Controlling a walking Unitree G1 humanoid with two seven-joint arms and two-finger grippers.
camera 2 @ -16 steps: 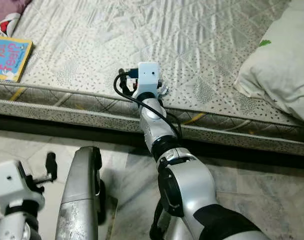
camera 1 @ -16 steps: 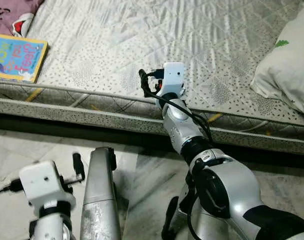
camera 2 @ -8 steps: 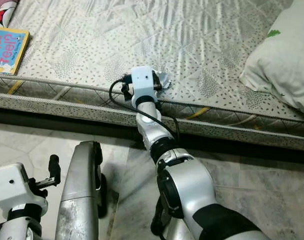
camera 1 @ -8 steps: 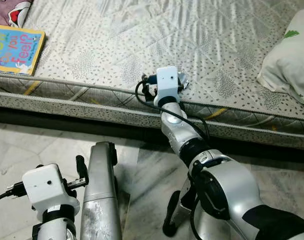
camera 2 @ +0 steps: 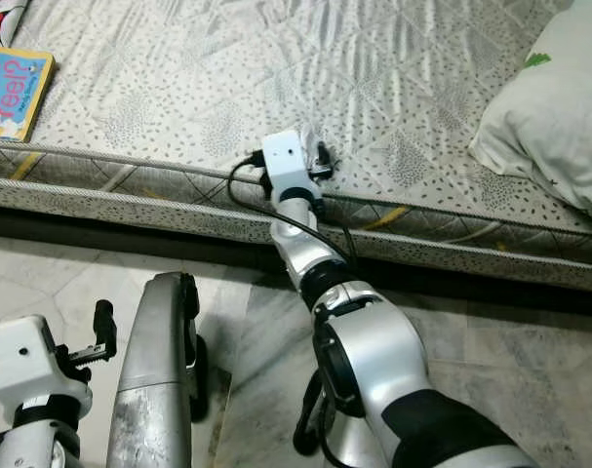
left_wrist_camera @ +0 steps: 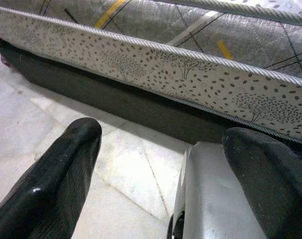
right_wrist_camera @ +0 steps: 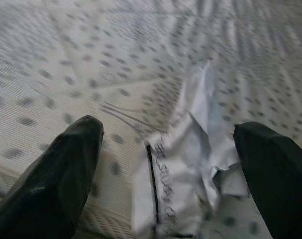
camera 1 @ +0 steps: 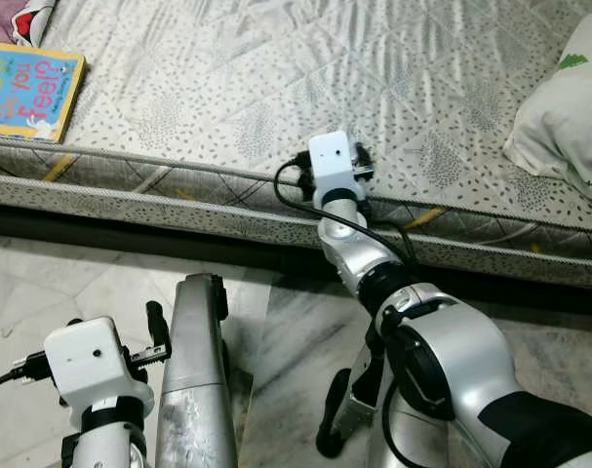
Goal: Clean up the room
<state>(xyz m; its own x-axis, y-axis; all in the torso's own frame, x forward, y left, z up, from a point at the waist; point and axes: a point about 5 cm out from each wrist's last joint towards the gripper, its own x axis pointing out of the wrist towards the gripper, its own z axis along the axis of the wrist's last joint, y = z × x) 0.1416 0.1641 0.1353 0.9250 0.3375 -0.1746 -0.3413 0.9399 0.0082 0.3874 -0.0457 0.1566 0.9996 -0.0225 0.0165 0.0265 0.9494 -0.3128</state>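
A crumpled white wrapper point(right_wrist_camera: 183, 172) with black print lies on the patterned mattress point(camera 1: 227, 88) close to its front edge. My right gripper point(right_wrist_camera: 170, 134) is open, one black finger point(right_wrist_camera: 66, 169) on each side of the wrapper, just above the bed. In the eye views the right arm reaches forward to the mattress edge, and the right gripper point(camera 2: 323, 161) is partly hidden behind its white wrist camera. My left gripper point(left_wrist_camera: 160, 174) is open and is held high over the floor beside the bed.
A colourful children's book point(camera 1: 27, 78) lies on the mattress at the far left. A white pillow point(camera 1: 569, 97) sits at the right. A silver metal limb point(camera 1: 193, 390) stands by the left gripper point(camera 1: 157, 331). Pale marble floor point(camera 1: 42, 292) runs along the dark bed base.
The right wrist has turned and shifted slightly right along the mattress edge. The wrapper that showed beside the gripper half a second ago is now behind the wrist camera. The left arm barely moved.
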